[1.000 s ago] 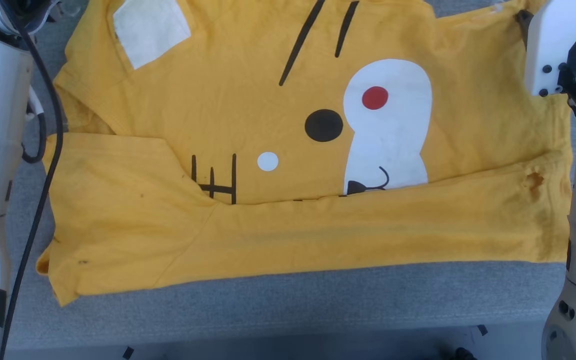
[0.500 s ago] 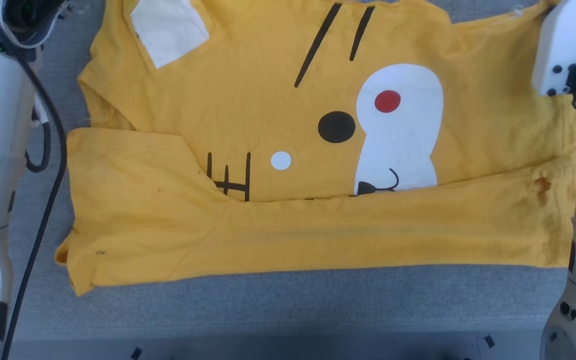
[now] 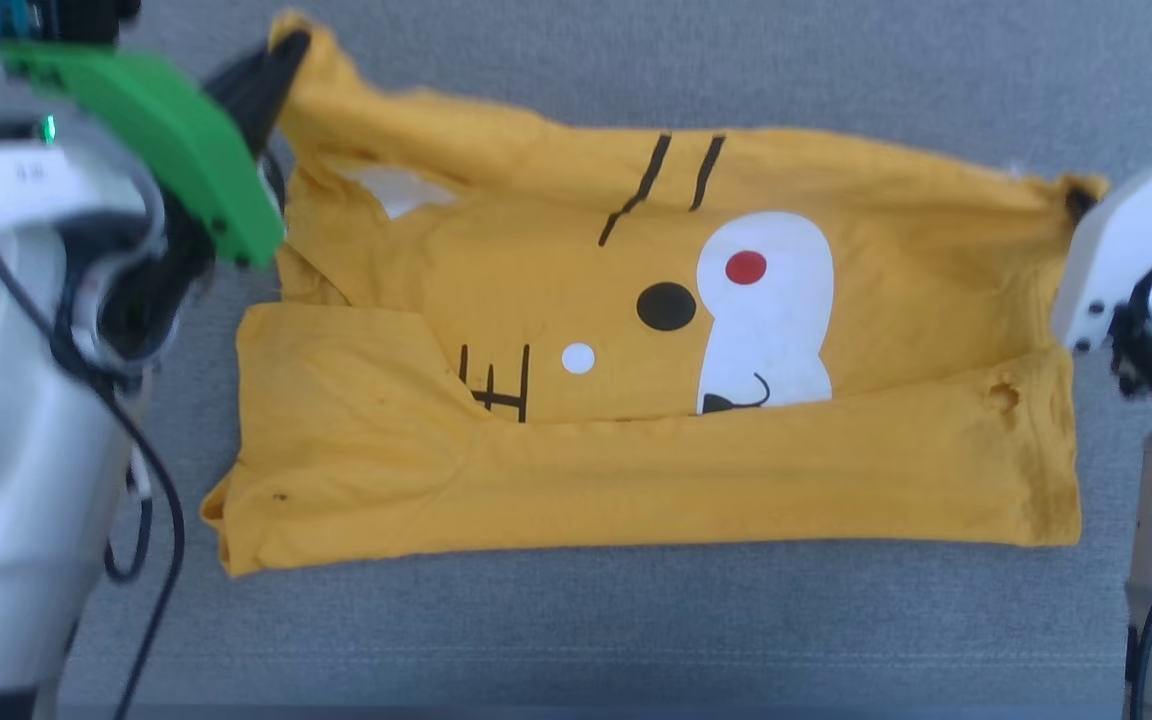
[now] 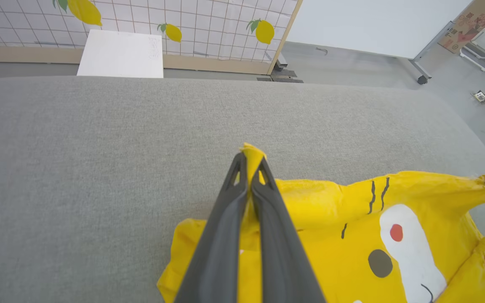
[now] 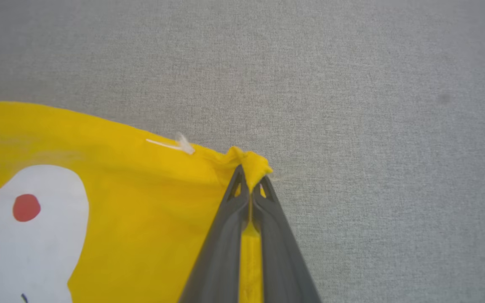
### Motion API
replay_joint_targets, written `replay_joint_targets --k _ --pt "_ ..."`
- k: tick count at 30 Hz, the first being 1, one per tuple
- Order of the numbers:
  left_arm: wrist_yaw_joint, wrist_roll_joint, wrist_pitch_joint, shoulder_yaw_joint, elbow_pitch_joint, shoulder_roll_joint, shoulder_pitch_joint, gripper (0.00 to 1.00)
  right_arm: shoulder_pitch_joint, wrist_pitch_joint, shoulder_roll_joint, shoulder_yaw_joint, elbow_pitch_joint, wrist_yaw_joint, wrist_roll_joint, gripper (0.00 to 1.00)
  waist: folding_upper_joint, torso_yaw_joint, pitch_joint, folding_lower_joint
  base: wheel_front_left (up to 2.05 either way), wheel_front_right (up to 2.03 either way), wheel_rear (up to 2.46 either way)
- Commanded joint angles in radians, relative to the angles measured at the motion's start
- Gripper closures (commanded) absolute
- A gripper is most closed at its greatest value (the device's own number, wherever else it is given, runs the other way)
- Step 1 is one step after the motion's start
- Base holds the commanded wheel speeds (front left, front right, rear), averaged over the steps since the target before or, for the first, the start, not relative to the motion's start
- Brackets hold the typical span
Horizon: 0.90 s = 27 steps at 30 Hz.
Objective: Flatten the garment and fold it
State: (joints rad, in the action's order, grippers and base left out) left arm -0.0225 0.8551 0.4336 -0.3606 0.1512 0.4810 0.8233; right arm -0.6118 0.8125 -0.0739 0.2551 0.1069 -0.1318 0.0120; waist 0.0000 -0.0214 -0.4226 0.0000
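Left claw [image 4: 249,160] and right claw [image 5: 251,183] each pinch a far corner of the garment [image 3: 636,450]
Both pairs of fingers are pressed together, with yellow cloth poking past the tips; the far edge runs from one claw to the other, and nearer than both, the printed face lies upward with a plain strip folded over it, on the grey desk [image 3: 586,620]

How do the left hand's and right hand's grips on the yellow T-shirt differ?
The left hand pinches the T-shirt's far left corner, near a white patch; the right hand pinches the far right corner, near a small white tag. In the head view the left hand's corner sits higher than the right hand's. Both are shut on cloth.
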Motion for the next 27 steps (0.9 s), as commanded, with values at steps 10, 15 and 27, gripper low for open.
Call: replay_joint_targets --k 10,15,27 --pt "0.145 0.086 -0.073 0.089 -0.182 0.022 -0.419 1.00 0.175 -0.043 0.018 0.018 0.029 0.001 0.058 1.00 0.0000 0.029 0.161 0.0000 0.00 0.00 0.00" --pt "0.184 0.119 -0.099 0.107 -0.181 0.006 -0.573 1.00 0.229 -0.054 0.022 0.033 0.067 0.001 0.062 1.00 0.0000 0.014 0.177 0.0000 0.00 0.00 0.00" --pt "0.184 0.170 -0.111 0.087 0.044 -0.055 -0.681 1.00 0.319 -0.113 0.023 0.028 0.249 0.001 0.087 1.00 0.0000 0.005 0.239 0.0000 0.00 0.00 0.00"
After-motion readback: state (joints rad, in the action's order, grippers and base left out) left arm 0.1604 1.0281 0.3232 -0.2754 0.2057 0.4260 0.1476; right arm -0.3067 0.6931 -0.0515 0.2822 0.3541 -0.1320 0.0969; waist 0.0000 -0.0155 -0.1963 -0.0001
